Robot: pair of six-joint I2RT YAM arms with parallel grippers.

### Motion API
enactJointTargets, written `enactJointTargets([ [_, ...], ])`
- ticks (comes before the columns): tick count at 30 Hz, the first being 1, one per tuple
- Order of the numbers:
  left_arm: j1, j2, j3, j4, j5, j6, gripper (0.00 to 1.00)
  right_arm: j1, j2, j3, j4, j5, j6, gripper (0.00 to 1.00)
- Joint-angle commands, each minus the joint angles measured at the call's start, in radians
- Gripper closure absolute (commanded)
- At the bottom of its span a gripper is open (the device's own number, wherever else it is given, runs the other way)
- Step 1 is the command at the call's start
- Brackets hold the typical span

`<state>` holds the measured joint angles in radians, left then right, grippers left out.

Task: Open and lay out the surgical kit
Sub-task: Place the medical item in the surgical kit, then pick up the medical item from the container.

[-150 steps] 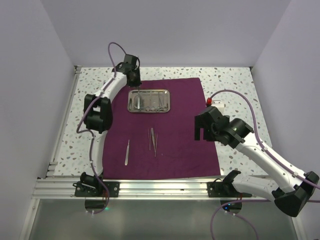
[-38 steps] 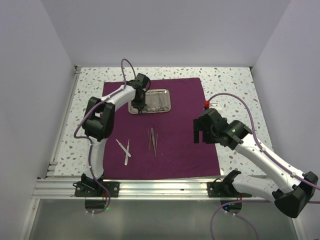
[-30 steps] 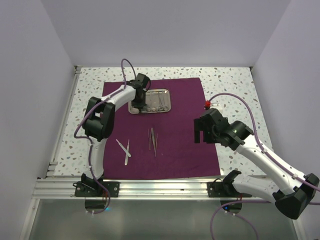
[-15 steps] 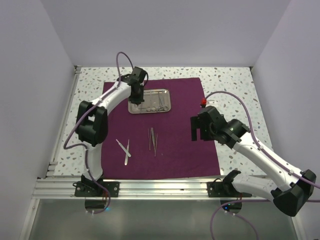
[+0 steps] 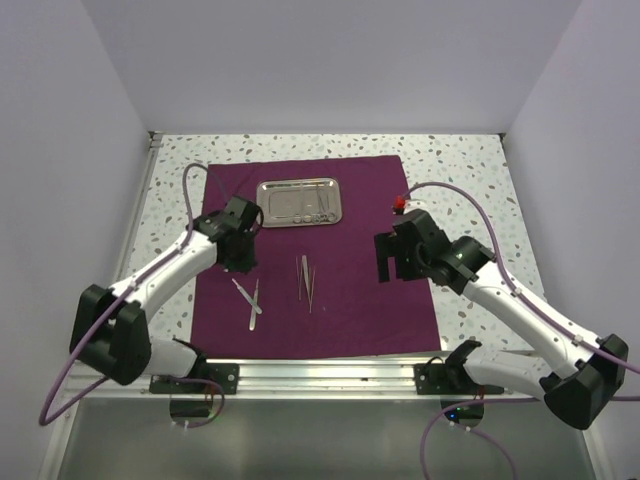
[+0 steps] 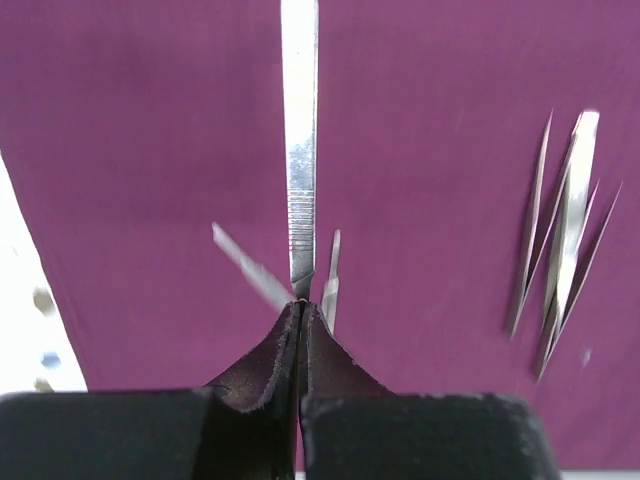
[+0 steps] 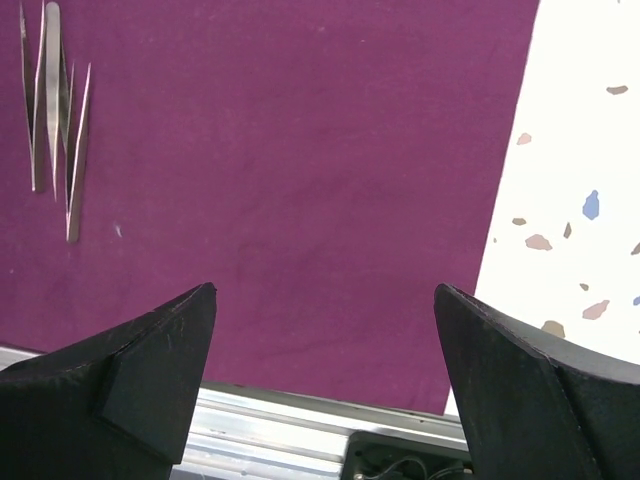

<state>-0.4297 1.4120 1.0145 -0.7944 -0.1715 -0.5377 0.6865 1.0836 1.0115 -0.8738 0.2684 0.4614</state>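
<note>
Past the opening step, by the look of it: cloth wrap (image 5: 350,290) unfolded and flat over the middle of the tabletop (image 5: 470,160), reaching close to the near edge. On the far part of the wrap, toward the far edge, the steel tray (image 5: 298,183), with scissor-handled forceps (image 5: 312,207) lying inside, so not emptied yet. Near the middle of the wrap, a small bunch of tweezers (image 5: 306,278) set down side by side. Just to their left, toward the near left corner, a crossed pair of thin instruments (image 5: 250,300).

Above that crossed pair, the left gripper (image 5: 242,262), fingers (image 6: 260,370) pressed together on a flat steel instrument (image 6: 299,140) sticking straight out ahead of them. The gripper is clear of the wrap. Over the near right part of the wrap, beside the bare speckled tabletop, the right gripper (image 7: 322,290), fingers (image 7: 160,350) spread wide and holding nothing.

Judged roughly halfway through the laying out. Left to do, most likely:
- set the held piece down apart from the crossed pair;
- lift out the forceps and whatever else sits in the tray;
- perhaps straighten the crossed pair so that nothing overlaps.
</note>
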Motion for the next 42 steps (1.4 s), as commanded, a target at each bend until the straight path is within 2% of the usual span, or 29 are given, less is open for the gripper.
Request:
enactJointTargets([
  [1,-0.037,-0.142,-0.124,-0.022,0.038,-0.120,1.00,-0.004,0.016,0.041,0.035,-0.041,-0.026,0.07],
  [6,-0.058,-0.306,-0.279,-0.040,0.131,-0.185,1.00,-0.002,0.050,0.062,0.077,-0.070,-0.036,0.07],
  [10,-0.061,-0.389,-0.367,-0.031,0.190,-0.179,1.00,-0.004,0.177,0.160,0.131,-0.118,-0.058,0.06],
  [11,-0.061,-0.387,-0.376,-0.040,0.207,-0.177,0.95,-0.004,0.208,0.194,0.139,-0.130,-0.066,0.06],
  [12,-0.061,-0.383,-0.381,-0.046,0.213,-0.179,0.85,-0.004,0.241,0.229,0.151,-0.139,-0.070,0.06],
  [13,-0.063,-0.387,-0.390,-0.046,0.219,-0.180,0.59,-0.004,0.321,0.310,0.156,-0.144,-0.070,0.06],
  [15,-0.064,-0.409,-0.390,-0.042,0.228,-0.179,0.38,-0.004,0.407,0.440,0.173,-0.149,-0.079,0.05],
  [16,-0.064,-0.416,-0.384,-0.048,0.224,-0.179,0.23,-0.002,0.491,0.487,0.179,-0.149,-0.082,0.05],
  [17,-0.064,-0.421,-0.375,-0.063,0.221,-0.177,0.18,-0.004,0.543,0.534,0.183,-0.147,-0.086,0.05],
  [19,-0.064,-0.432,-0.337,-0.092,0.214,-0.168,0.15,-0.002,0.634,0.680,0.185,-0.144,-0.096,0.05],
  [23,-0.064,-0.456,-0.274,-0.175,0.213,-0.165,0.15,-0.010,0.937,0.935,0.151,-0.129,-0.106,0.05],
  [26,-0.064,-0.488,-0.238,-0.218,0.222,-0.169,0.16,-0.019,1.088,1.137,0.105,-0.117,-0.107,0.06],
  [27,-0.064,-0.501,-0.223,-0.227,0.227,-0.169,0.16,-0.025,1.184,1.236,0.073,-0.113,-0.104,0.08],
  [30,-0.064,-0.515,-0.202,-0.276,0.218,-0.156,0.17,-0.042,1.330,1.393,0.026,-0.100,-0.083,0.13],
  [36,-0.064,-0.541,-0.186,-0.350,0.178,-0.134,0.18,-0.061,1.395,1.385,0.097,-0.054,-0.075,0.16],
  [42,-0.064,-0.570,-0.186,-0.396,0.144,-0.124,0.18,-0.073,1.452,1.389,0.099,-0.050,-0.064,0.17],
])
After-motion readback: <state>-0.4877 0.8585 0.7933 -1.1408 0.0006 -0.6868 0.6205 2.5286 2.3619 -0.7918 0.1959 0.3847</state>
